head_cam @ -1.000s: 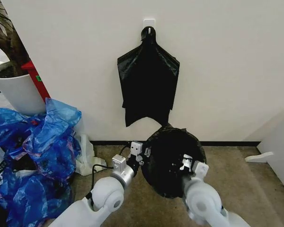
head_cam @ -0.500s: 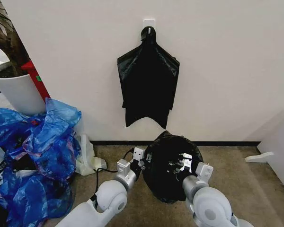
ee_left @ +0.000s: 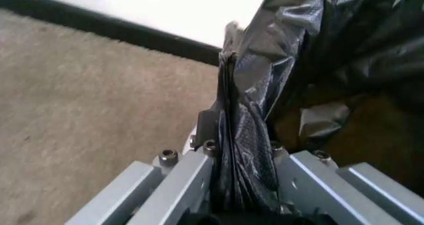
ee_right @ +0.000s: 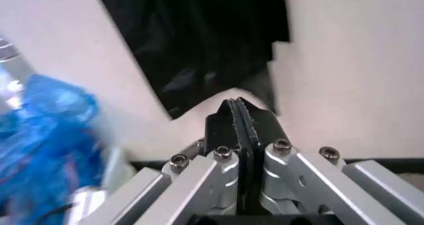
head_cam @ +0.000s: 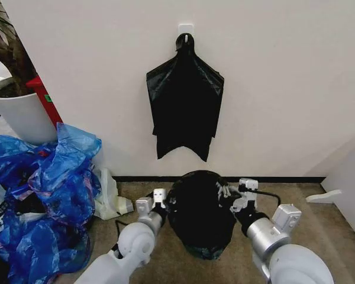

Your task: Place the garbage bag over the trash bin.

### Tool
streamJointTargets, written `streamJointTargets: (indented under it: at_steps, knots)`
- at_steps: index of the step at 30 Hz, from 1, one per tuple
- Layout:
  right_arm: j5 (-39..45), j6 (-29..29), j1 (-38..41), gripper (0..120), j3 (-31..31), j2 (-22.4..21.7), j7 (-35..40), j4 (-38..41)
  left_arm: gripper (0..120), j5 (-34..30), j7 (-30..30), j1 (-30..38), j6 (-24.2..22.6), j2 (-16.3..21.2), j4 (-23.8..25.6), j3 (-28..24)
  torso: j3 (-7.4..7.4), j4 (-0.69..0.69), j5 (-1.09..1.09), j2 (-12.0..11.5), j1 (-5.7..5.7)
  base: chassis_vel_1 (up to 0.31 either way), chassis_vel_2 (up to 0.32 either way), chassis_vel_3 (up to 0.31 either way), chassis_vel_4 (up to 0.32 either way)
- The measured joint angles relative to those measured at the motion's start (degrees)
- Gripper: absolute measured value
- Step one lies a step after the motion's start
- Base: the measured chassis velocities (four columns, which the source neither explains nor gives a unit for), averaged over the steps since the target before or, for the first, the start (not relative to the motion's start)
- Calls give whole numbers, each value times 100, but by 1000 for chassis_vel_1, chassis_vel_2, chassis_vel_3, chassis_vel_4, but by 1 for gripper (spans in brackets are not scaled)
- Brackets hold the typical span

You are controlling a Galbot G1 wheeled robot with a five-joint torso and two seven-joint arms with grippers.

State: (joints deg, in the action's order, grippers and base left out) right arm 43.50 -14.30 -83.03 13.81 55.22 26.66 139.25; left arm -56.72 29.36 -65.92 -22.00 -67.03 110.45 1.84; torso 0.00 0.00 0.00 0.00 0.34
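Head view: the garbage bag (head_cam: 200, 214) stands on the carpet near the wall, its mouth open upward, presumably over the trash bin, which is hidden. The left gripper (head_cam: 164, 200) sits at the bag's 9 o'clock edge, the right gripper (head_cam: 229, 194) at 2 o'clock.

Left wrist view: the left gripper (ee_left: 243, 148) pinches a fold of black film (ee_left: 311, 46).

Right wrist view: the right gripper (ee_right: 239, 120) is pressed together with nothing visible between its pads.

Judgement: the fitting step is under way; next the film needs pulling down evenly around the rim.

left tool (head_cam: 164, 200) clamped tight, right tool (head_cam: 229, 190) pressed closed, arms forward
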Motion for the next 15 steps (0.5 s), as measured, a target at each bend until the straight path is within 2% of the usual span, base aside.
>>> streamJointTargets:
  at_steps: [3, 7, 8, 15]
  knots:
    - [-671, 288, -259, 0, 270, 281, -18, -259, 1, -231, 324, 58, -204, -33, 41, 21, 0, -2, 0, 0, 0, 0, 0, 0, 0]
    - [-1652, 899, -570, 1, 829, 708, -475, -796, 1, -391, 468, 217, -333, -26, 7, -130, 0, -3, 0, 0, 0, 0, 0, 0, 0]
    - [-1652, 899, -570, 1, 829, 708, -475, -796, 1, -391, 468, 217, -333, -26, 7, -130, 0, -3, 0, 0, 0, 0, 0, 0, 0]
    - [-2099, 1330, -871, 32, 1098, 1033, -854, -1066, 1, -331, 426, 486, -466, -38, -296, -360, 0, -3, -1, 0, 0, 0, 0, 0, 0]
